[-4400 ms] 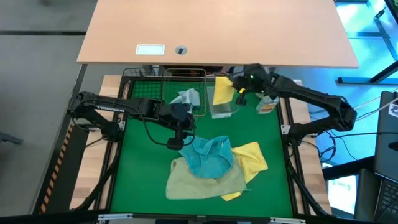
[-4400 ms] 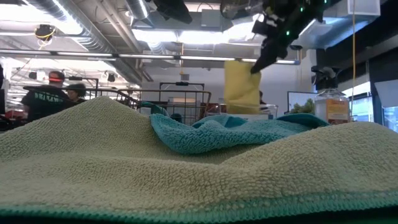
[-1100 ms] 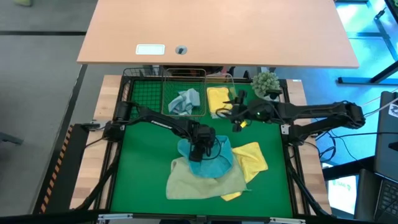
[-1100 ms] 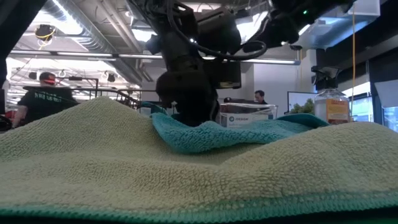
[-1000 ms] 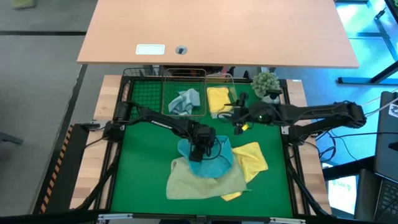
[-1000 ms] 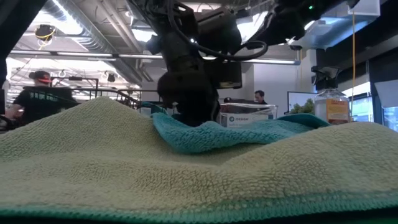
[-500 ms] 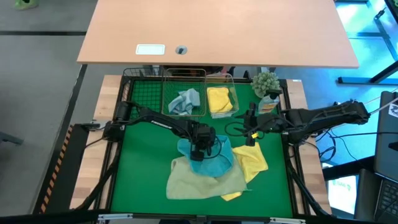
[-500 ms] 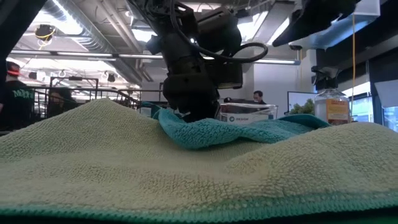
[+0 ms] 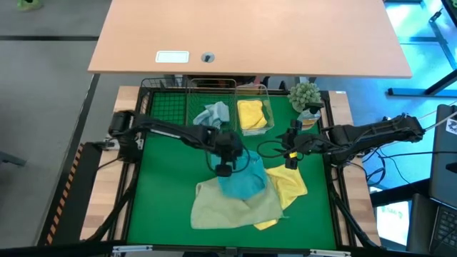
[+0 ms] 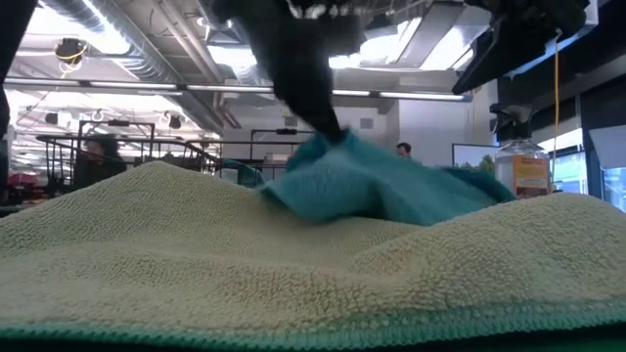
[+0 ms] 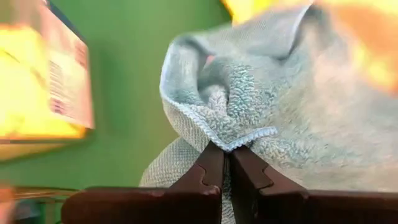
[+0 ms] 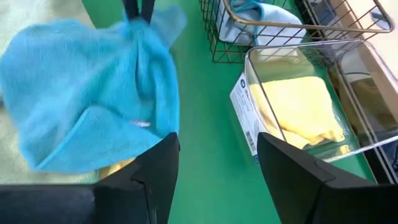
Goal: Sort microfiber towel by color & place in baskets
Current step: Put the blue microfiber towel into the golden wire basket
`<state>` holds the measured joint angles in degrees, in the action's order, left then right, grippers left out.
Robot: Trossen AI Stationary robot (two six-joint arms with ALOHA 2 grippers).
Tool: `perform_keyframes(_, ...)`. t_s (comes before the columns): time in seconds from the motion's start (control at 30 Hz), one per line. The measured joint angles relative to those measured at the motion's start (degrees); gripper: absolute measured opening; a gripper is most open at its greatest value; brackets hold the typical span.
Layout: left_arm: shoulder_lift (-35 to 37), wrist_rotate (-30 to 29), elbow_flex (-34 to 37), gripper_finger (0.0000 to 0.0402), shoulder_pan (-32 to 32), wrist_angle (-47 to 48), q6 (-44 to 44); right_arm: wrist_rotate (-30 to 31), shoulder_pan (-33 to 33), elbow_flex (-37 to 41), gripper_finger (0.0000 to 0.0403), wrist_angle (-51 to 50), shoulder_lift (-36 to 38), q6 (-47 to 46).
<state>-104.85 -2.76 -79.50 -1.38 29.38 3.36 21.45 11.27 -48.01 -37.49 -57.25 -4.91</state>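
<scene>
High view: left fingers pinch the blue towel by its edge, just in front of the copper basket, which already holds blue cloth; left arm is nearer it. Low view: towel lifted off the green towel. Left wrist: fingers closed on its hem. Right wrist: right fingers spread wide, empty, beside the yellow bin.
</scene>
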Motion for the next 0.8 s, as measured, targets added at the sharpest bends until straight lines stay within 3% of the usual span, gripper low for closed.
perform_keyframes(0.23, 9.17, -2.44, -0.07, 0.0001, 1.2, -0.3, -0.24, -0.02, 0.0, 0.0, 0.0216, -0.08, 0.0, 0.0)
perform_keyframes(0.8, 29.39, -16.75, -0.17, 0.0, 9.77, -3.4, 1.77, -4.76, -0.02, 0.0, 0.0216, 0.08, 0.0, -0.02)
